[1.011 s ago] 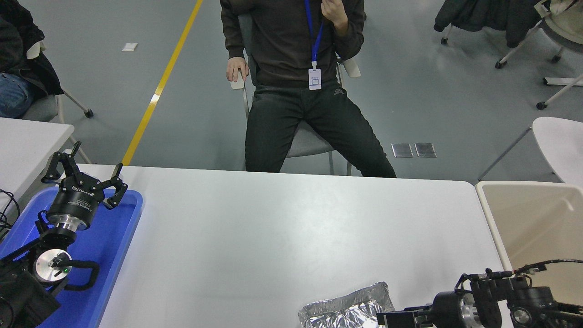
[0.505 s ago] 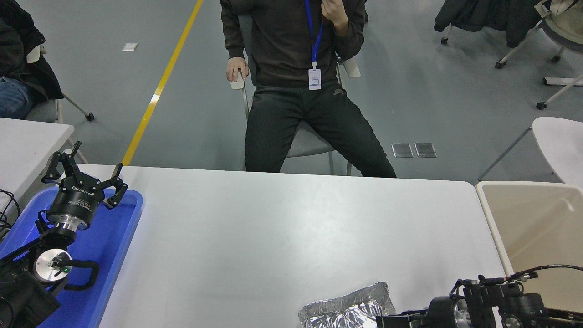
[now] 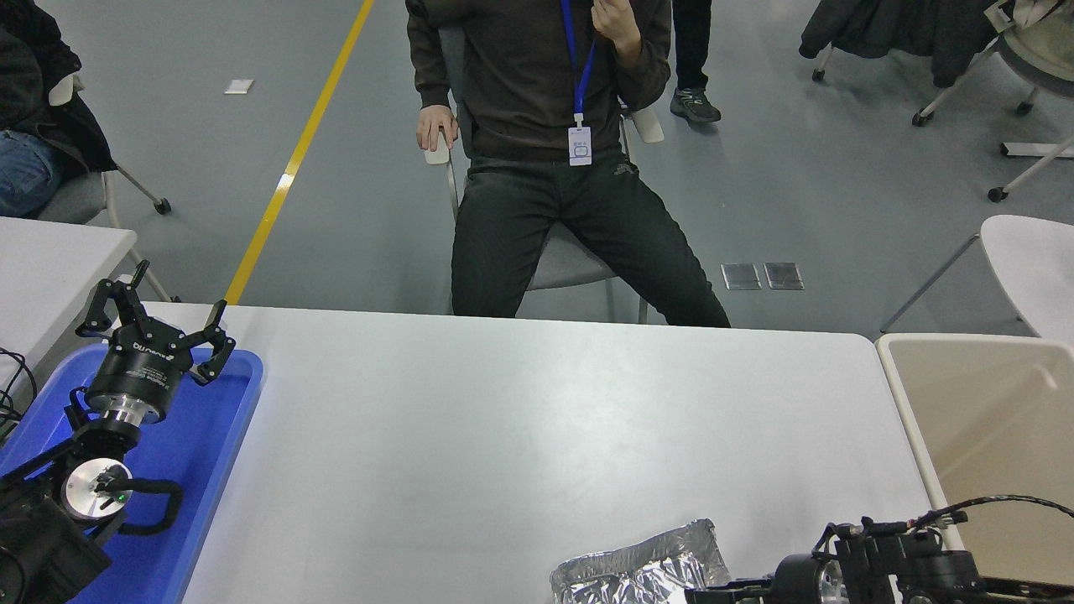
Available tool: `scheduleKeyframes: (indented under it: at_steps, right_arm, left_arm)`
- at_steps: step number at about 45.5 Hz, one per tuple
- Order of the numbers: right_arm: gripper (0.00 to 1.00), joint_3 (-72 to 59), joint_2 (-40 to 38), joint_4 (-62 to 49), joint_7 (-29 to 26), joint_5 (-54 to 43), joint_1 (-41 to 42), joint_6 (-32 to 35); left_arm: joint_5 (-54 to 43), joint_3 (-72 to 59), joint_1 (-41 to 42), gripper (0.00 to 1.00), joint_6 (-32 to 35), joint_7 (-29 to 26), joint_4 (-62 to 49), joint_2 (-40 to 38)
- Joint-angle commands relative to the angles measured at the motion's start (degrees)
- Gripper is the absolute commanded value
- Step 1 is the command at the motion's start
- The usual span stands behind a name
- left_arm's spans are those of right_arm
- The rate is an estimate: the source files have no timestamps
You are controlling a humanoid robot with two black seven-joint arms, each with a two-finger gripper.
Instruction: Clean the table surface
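The table surface is a wide, matte white top that fills the middle of the head view. At its near edge lies a crumpled sheet of silver foil, cut off by the picture's bottom. My right gripper comes in low from the bottom right and points left, right at the foil's right side. Most of it is out of frame, so its state does not show. Over the blue tray at the left my left gripper is parked, open and holding nothing.
A blue plastic tray lies on the table's left end. A beige bin stands off the right end. A person sits on a chair at the far side. A smaller white table stands at the left.
My right arm has sunk lower and shifted a little left, so less of it shows. The foil has not moved. A second person's shoe has appeared on the floor at the top.
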Motion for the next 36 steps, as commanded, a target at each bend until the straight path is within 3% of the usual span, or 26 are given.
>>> scheduleKeyframes:
  at_steps: [1, 4, 36]
  right_arm:
    - [0.19, -1.8, 1.1, -1.2, 0.1, 0.0, 0.3, -0.2]
    - [0.00, -1.8, 1.1, -1.2, 0.1, 0.0, 0.5, -0.1]
    - [0.00, -0.6, -4.2, 1.7, 1.5, 6.3, 5.0, 0.5]
  left_arm:
    - [0.0, 0.0, 0.0, 1.00, 0.0, 0.1, 0.0, 0.0]
    - [0.0, 0.0, 0.0, 1.00, -0.1, 0.1, 0.0, 0.0]
    - [0.0, 0.0, 0.0, 1.00, -0.1, 0.1, 0.0, 0.0]
